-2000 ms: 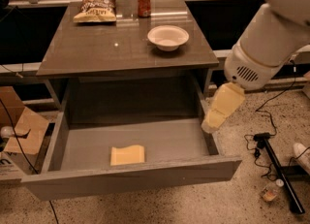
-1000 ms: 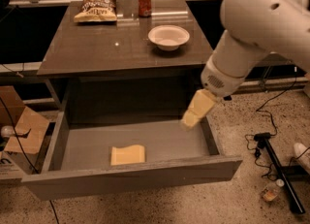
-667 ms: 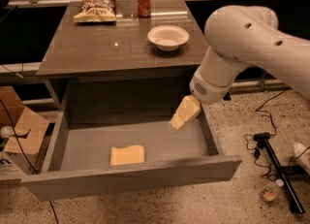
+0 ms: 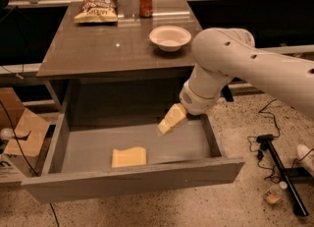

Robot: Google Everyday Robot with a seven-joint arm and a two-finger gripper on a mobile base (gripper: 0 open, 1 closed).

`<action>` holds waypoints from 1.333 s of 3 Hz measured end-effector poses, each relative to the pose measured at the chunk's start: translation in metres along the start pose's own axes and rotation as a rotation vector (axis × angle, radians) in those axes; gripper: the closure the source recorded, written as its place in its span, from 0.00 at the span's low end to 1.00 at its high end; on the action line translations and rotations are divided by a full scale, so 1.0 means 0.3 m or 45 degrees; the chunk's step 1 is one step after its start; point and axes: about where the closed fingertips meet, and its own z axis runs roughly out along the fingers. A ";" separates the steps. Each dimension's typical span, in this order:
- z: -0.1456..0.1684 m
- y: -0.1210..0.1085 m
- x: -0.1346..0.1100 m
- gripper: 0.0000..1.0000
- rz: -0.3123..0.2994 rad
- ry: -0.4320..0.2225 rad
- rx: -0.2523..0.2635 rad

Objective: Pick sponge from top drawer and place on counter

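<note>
The pale-yellow sponge (image 4: 128, 156) lies flat on the floor of the open top drawer (image 4: 132, 178), left of its middle and near the front panel. My gripper (image 4: 164, 127), with pale yellow fingers, hangs over the drawer's right half, pointing down and left, a short way right of the sponge and above it, not touching it. The white arm reaches in from the right. The counter (image 4: 98, 42) is the dark tabletop above the drawer.
On the counter stand a white bowl (image 4: 170, 37) at the right, a chip bag (image 4: 97, 8) at the back left and a red can (image 4: 145, 1) at the back. A cardboard box (image 4: 19, 132) sits on the floor at left, a black stand (image 4: 277, 172) at right.
The arm has swung left from beside the drawer's right wall to over its inside, bringing the gripper closer to the sponge. The sponge has not moved.
</note>
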 end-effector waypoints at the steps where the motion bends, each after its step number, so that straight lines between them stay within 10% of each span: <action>1: 0.028 -0.004 -0.007 0.00 0.023 0.020 -0.040; 4: 0.356 0.281 -0.129 0.00 0.142 0.182 -0.149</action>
